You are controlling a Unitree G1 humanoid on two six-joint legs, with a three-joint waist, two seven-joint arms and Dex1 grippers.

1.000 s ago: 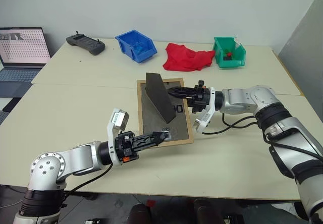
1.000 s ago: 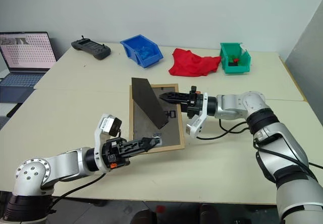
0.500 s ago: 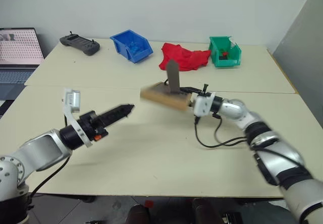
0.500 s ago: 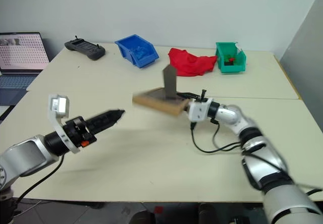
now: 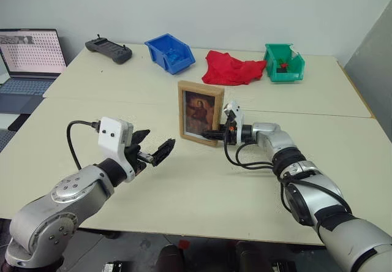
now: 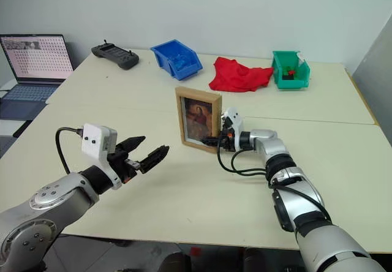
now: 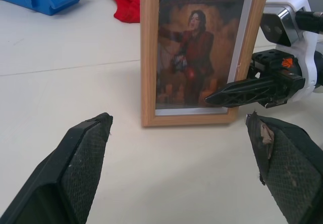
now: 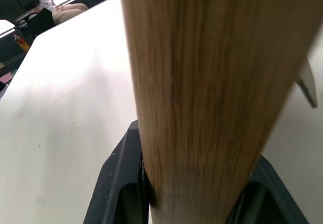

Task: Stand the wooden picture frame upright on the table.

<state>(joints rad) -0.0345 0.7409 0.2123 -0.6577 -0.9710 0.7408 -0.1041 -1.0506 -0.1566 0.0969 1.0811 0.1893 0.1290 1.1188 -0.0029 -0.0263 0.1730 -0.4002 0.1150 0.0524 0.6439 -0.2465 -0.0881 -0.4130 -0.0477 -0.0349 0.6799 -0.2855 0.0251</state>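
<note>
The wooden picture frame (image 5: 200,113) stands upright near the middle of the table (image 5: 202,192), its dark reddish portrait facing me. My right gripper (image 5: 215,135) is shut on the frame's lower right edge. In the right wrist view the light-wood edge (image 8: 202,82) sits between its two black fingers. My left gripper (image 6: 146,151) hovers open to the left of the frame and nearer to me, apart from it and holding nothing. Its fingers (image 7: 81,163) point towards the frame (image 7: 197,52).
Along the far edge lie a black controller (image 5: 108,47), a blue bin (image 5: 170,53), a red cloth (image 5: 231,68) and a green bin (image 5: 283,62). A laptop (image 5: 30,57) stands open at the far left. Black cables loop on the table beside my right arm.
The frame was held off the table with its back to me and now stands upright, lowered by my right gripper. My left gripper has come off the frame's near corner, opened wide and drawn back to the left.
</note>
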